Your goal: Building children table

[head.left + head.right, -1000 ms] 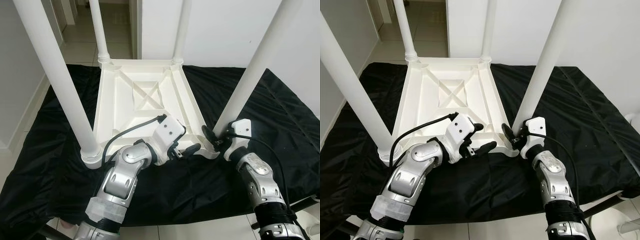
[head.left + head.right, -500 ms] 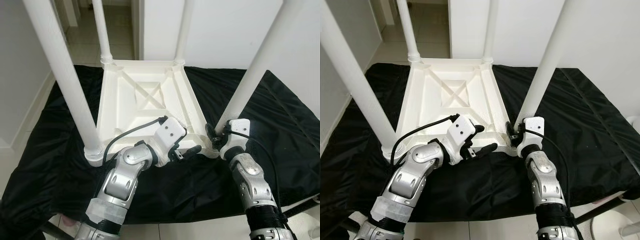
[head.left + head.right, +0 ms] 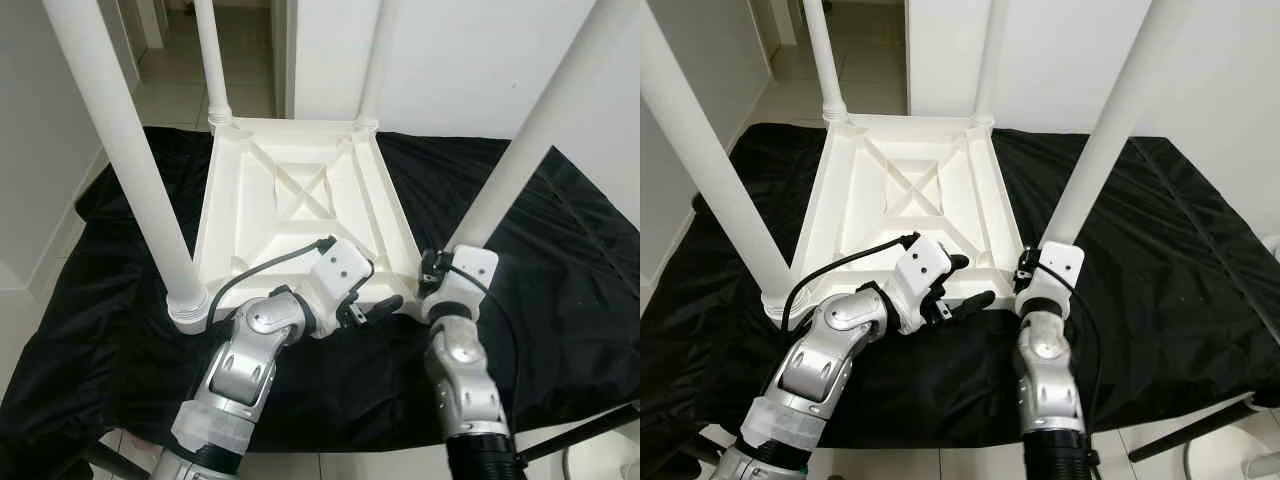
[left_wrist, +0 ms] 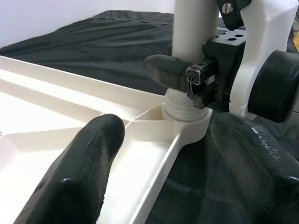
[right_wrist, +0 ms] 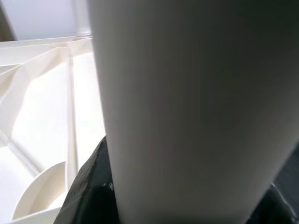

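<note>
Right claw [image 4: 196, 79] clamped round near-right table leg [image 3: 520, 150] at base; left claw [image 3: 372, 300] spread wide astride tabletop [image 3: 300, 200] rim.

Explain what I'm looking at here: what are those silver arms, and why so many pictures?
It is a two-armed robot building a child's table. Two pictures come from cameras in its head, two from cameras on its wrists. A white table top lies upside down on a black cloth, its four legs pointing up. The right hand is closed around the near right leg just above its socket; its wrist camera sits so close that the leg looks huge. The left hand rests open over the table's near edge.
</note>
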`<state>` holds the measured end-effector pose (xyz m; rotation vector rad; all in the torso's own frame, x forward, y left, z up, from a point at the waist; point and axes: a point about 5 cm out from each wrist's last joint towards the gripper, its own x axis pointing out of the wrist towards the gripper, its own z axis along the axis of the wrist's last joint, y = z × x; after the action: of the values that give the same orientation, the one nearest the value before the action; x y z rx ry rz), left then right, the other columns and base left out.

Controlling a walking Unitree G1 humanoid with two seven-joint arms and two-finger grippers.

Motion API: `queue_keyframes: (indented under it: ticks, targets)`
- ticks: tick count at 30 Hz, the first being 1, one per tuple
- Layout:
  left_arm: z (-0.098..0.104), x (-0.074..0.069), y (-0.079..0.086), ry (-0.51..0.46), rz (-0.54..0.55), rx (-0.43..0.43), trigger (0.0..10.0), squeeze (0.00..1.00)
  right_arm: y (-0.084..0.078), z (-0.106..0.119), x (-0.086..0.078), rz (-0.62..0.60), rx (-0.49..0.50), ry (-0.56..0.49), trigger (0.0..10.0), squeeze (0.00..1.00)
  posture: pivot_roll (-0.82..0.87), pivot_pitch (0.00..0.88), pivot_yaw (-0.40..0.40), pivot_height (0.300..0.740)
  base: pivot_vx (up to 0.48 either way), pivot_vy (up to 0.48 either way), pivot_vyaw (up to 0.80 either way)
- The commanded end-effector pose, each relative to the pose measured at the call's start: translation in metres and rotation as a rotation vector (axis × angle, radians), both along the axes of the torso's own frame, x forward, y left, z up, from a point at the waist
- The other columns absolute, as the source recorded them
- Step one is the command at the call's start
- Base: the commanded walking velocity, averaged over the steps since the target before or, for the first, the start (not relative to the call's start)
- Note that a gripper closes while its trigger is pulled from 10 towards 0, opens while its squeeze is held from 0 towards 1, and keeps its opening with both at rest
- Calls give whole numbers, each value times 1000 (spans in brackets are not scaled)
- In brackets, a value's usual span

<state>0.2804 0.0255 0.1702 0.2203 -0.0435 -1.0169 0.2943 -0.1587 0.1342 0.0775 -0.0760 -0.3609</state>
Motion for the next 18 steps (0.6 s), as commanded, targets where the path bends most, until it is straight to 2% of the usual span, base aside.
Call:
queue_keyframes:
  ticks: [1, 7, 8, 13, 14, 18]
  targets:
    - [1, 2, 3, -26, 119, -10, 10000, 0, -3, -15, -12, -109, 41, 71, 10000, 0, -28, 0, -51, 740, 0, 0, 0]
    - [0, 2, 3, -26, 119, -7, 10000, 0, -4, -13, -11, -37, 44, 57, 10000, 0, -25, 0, -52, 740, 0, 0, 0]
    - [0, 2, 3, -27, 120, -6, 10000, 0, -3, -14, -11, -4, 58, 58, 10000, 1000, -25, 0, -52, 740, 0, 0, 0]
    - [0, 3, 4, -28, 121, -6, 10000, 0, -8, -12, -11, 12, 23, 49, 10000, 1000, -25, 0, -53, 740, 0, 0, 0]
    - [0, 2, 4, -27, 121, -5, 10000, 0, -14, -12, -11, 8, 20, 48, 10000, 1000, -30, 0, -53, 740, 0, 0, 0]
    - [-2, 1, 4, -26, 118, -1, 10000, 0, -21, -10, -11, 39, 68, 38, 10000, 1000, -34, 0, -53, 740, 0, 0, 0]
